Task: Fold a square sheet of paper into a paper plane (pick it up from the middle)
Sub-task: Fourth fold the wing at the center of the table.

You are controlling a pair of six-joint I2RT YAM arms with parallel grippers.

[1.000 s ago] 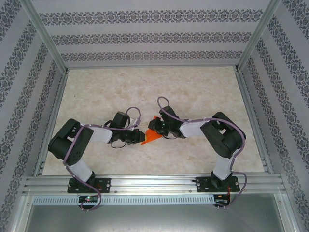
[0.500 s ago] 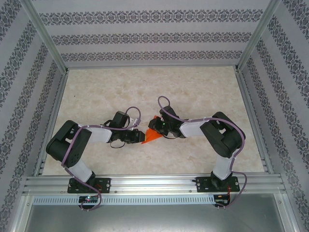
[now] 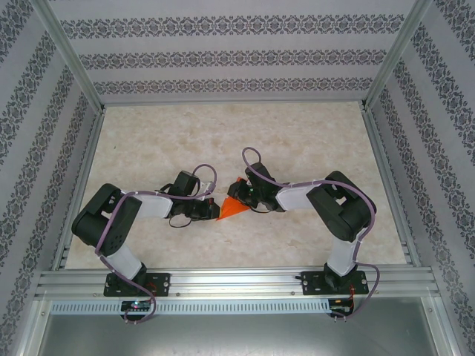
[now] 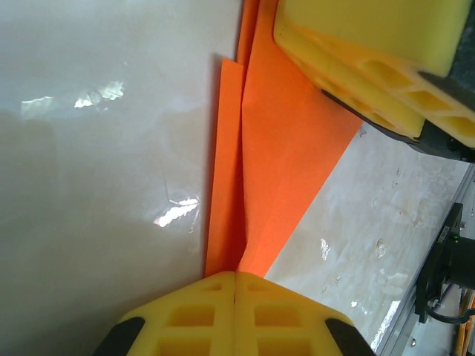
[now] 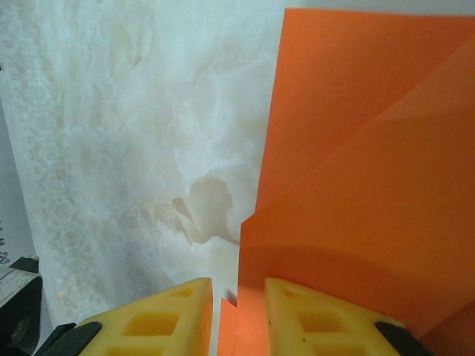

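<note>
Orange paper plane [image 3: 232,210]: a creased, pointed triangle with 2 overlapping flaps. Left gripper [image 4: 236,277] pinches its tip, fingers pressed together; right gripper [image 5: 231,289] straddles its edge, fingers slightly apart.

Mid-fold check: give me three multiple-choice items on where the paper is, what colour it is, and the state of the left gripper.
1. Where does the paper lie?
A) against the far wall
B) mid-table, between the two grippers
C) on the near rail

2. What colour is it?
A) blue
B) white
C) orange

3. How do the left gripper fingers stand?
A) closed on the paper's narrow end
B) wide apart
C) closed on nothing, high above the table

Answers:
1 B, it sits between the left gripper and the right gripper.
2 C, it is bright orange in each view.
3 A, the yellow fingers meet with the paper's tip at their seam.
</note>
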